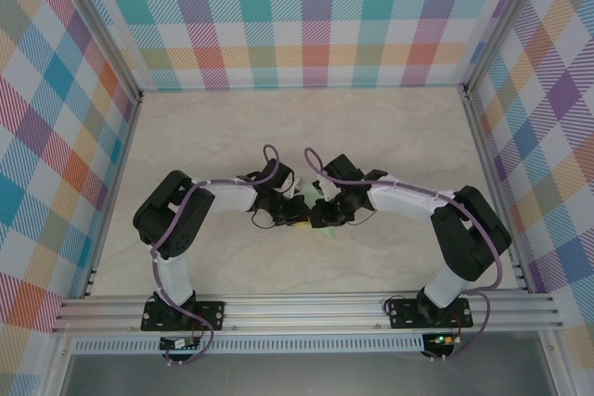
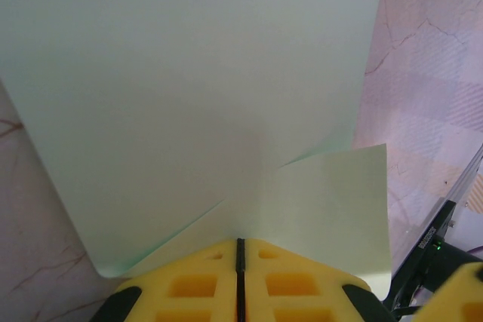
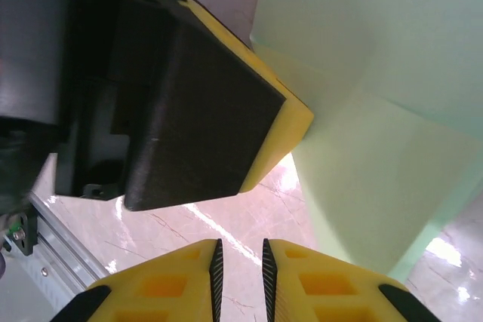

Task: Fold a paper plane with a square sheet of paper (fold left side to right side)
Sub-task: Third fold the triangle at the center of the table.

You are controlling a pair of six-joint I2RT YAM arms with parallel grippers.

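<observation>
Left gripper (image 2: pixel 240 245): fingers closed to a thin seam, clamping the near edge of the square sheet of paper (image 2: pixel 189 88), which has a folded flap at lower right. Right gripper (image 3: pixel 239 250): narrow gap, holding nothing, just beside the sheet. From above, both wrists cover most of the sheet at the middle of the marble table (image 1: pixel 390 136), enclosed by plaid walls (image 1: pixel 316 16)

Top view: left gripper (image 1: pixel 290 209) and right gripper (image 1: pixel 325 212) meet mid-frame over the tabletop (image 1: pixel 390 127), with the square sheet of paper (image 1: pixel 325 232) between them. Left wrist view: sheet fills upper frame, bottom edge pinched in left fingers (image 2: pixel 211 262) at bottom centre.
</observation>
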